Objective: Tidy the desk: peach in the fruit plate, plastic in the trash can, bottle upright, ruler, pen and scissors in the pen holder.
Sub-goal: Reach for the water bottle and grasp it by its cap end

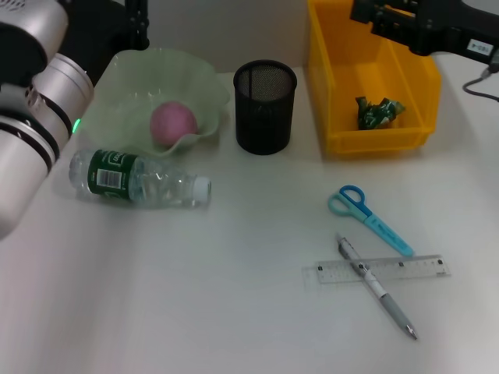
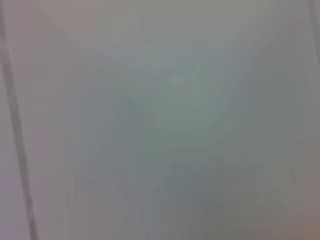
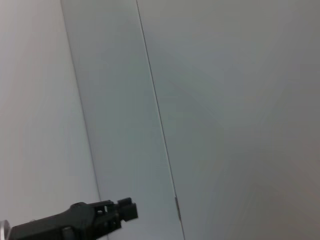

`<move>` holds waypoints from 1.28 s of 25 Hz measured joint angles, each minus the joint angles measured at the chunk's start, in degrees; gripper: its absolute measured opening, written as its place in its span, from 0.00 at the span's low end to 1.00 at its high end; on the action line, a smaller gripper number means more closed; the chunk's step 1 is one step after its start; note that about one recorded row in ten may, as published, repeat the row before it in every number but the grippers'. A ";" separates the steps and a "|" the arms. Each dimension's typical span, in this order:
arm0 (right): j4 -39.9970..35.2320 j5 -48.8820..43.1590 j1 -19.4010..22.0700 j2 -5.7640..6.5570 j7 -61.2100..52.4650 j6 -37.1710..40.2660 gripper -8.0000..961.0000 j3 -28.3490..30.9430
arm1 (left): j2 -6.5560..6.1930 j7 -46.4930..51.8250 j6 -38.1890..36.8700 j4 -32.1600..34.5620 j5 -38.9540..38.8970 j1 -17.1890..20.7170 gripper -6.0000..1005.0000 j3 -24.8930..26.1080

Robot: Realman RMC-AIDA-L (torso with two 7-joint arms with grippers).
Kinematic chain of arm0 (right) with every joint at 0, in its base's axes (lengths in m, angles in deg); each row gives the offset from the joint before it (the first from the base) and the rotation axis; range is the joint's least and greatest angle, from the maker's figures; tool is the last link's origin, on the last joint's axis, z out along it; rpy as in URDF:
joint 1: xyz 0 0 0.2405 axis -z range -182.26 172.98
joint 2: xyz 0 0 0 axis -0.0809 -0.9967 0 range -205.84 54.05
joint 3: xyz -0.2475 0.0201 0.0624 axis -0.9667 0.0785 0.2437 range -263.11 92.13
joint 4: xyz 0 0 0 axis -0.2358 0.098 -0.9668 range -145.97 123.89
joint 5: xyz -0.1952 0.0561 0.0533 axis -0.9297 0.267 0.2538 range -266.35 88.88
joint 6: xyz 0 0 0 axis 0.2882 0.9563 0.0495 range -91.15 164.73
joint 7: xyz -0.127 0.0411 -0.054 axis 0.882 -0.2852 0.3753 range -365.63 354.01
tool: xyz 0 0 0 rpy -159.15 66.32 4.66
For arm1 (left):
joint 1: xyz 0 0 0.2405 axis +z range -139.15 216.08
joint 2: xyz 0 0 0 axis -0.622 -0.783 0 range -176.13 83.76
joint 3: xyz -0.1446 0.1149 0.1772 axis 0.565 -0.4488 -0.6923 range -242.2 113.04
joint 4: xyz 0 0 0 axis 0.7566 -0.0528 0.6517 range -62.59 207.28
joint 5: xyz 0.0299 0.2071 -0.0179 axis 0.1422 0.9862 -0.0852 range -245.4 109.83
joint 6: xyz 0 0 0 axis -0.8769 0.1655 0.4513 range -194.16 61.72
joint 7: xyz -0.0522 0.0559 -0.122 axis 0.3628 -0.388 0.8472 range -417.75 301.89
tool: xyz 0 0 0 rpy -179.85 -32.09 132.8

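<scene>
Nearest, the left arm looms, its hand unseen. Bottle [image 1: 140,180] lies flat on the bench: light, crushable, slick; grip mid-body. Pen [image 1: 377,287] crosses ruler [image 1: 376,270], thin, stiff. Right hand [image 1: 398,23]: grip unclear.

The head view looks steeply down on the white desk [image 1: 195,296]. Both wrist views face pale blank panels, perhaps a wall, the right one sharing only part of the left arm with the head view.

White tabletop [image 1: 234,312]; black cable [image 1: 479,82] (far right edge) hanging from the right arm above it.
</scene>
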State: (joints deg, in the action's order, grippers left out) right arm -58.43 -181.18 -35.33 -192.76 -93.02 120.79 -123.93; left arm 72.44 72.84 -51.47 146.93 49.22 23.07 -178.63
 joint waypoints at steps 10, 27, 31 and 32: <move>-1.39 -2.80 0.49 1.43 -2.12 0.62 0.54 -0.50 | 0.00 23.78 18.69 -14.62 6.91 -3.16 0.34 -6.16; -3.16 -5.80 -1.06 0.75 -5.74 0.23 0.54 -1.12 | 0.20 34.22 31.02 -25.79 2.17 -7.39 0.78 -7.09; -3.15 -6.15 -1.12 0.45 -5.83 0.17 0.54 -1.11 | -0.23 34.22 30.17 -25.13 3.78 -7.36 0.76 -8.38; -3.14 -6.31 -1.13 0.38 -5.84 0.08 0.54 -1.11 | -0.80 34.20 27.60 -22.83 7.40 -6.55 0.76 -8.59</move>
State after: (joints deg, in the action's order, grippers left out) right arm -61.57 -187.49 -36.46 -192.38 -98.86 120.87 -125.03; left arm 71.64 107.04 -23.87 124.10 56.62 16.52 -187.23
